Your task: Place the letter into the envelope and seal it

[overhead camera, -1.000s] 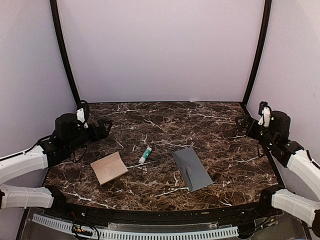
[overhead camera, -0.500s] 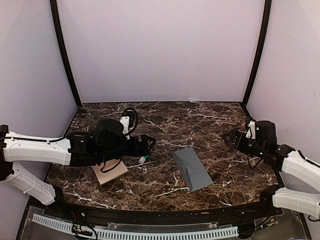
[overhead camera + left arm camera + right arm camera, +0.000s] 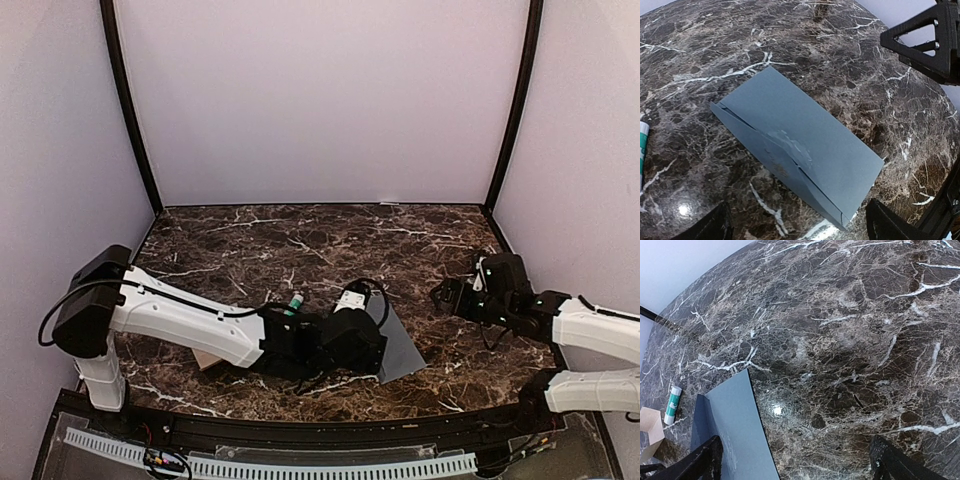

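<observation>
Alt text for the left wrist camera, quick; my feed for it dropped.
A blue-grey envelope lies flat and diagonal on the dark marble table, crease side up, just ahead of the open left gripper, which touches nothing. The end of a glue stick shows at the left edge.

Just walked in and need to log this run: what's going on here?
Two robot arms are set to put a letter into an envelope, and nothing is picked up yet. The left gripper, open and empty, hovers over the grey envelope, which lies flat on the marble table. The right gripper, also open, hangs nearby on the envelope's other side. The tan letter and a glue stick lie untouched to the left.
</observation>
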`<state>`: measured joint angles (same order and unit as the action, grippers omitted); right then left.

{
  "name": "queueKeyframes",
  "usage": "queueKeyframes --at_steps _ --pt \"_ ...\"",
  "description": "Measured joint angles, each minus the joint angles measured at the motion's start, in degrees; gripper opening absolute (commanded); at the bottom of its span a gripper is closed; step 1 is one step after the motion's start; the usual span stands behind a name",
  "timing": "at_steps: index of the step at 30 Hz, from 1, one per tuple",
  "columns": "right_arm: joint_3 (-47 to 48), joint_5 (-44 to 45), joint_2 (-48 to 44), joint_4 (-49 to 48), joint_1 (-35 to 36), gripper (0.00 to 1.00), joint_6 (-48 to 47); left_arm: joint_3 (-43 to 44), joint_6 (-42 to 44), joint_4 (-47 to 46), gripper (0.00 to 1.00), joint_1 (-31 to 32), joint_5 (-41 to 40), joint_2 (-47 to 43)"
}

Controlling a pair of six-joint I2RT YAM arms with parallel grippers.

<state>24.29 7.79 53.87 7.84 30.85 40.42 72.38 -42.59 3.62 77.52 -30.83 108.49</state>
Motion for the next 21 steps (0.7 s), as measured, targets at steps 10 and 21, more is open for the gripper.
queueKeyframes --at_steps 10,21 --pt "0.0 2.7 1.0 0.7 4.5 0.99 0.7 5.4 -3.3 7.8 0.91 2.3 -6.5 5.0" --pt "1.6 5.2 1.7 3.4 9.6 0.99 0.1 -1.4 -6.2 34.6 0.95 2.4 -13.3 -4.5"
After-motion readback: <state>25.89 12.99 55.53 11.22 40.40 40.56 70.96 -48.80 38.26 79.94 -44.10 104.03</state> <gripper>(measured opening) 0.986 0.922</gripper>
